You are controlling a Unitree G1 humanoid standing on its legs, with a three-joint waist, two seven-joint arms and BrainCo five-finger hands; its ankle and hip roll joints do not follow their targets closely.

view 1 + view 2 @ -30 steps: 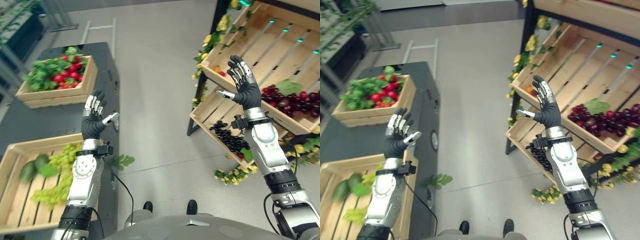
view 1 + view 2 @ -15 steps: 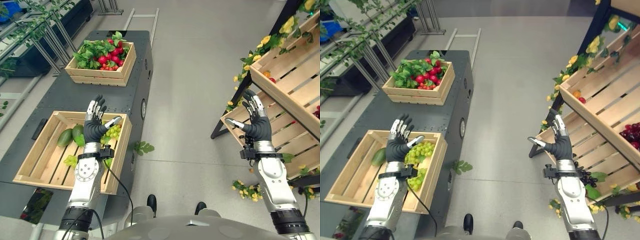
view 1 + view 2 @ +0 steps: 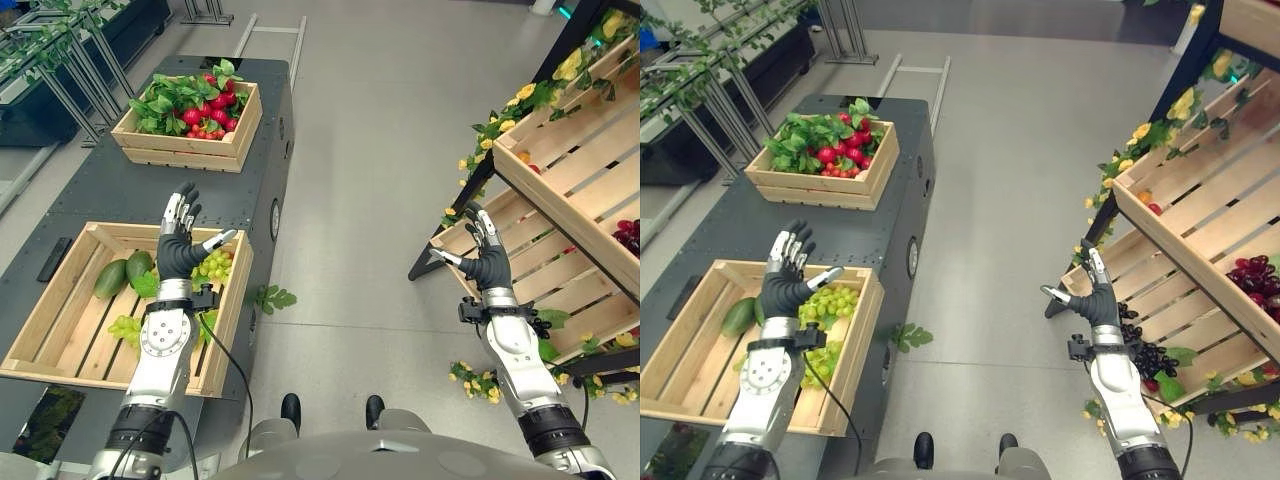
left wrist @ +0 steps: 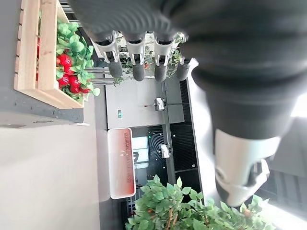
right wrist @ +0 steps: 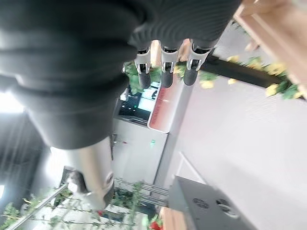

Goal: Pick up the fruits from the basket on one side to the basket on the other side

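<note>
- Left hand (image 3: 178, 252) is raised over the near crate (image 3: 60, 300) on the dark desk (image 3: 130, 195), fingers spread wide and straight, holding nothing.
- Right hand (image 3: 490, 265) is up in front of the slanted wooden shelf (image 3: 570, 170), fingers likewise straight and apart, empty.
- I see the fruit in the near crate under my left hand: green grapes (image 3: 212, 266) by the right wall, two green avocados (image 3: 110, 278) to the left, more green grapes (image 3: 125, 328) nearer to me.
- Farther along the desk sits a second crate (image 3: 185, 150) packed with red radishes (image 3: 205, 110) and green leaves.
- On the shelf side I see dark grapes (image 3: 1145, 355) in the lower tray and red grapes (image 3: 1255, 275) in the upper tray, with yellow flowers (image 3: 480, 380) trimming the frame and lying at its foot.
- A loose green leaf (image 3: 270, 297) lies on the floor between desk and shelf; nothing stands between either hand and its nearest crate.
- Against half a second ago, the whole view has shifted a little, so the camera has moved; my right hand now sits lower and closer to the lower tray, while my left hand keeps the same spread pose over the near crate.
</note>
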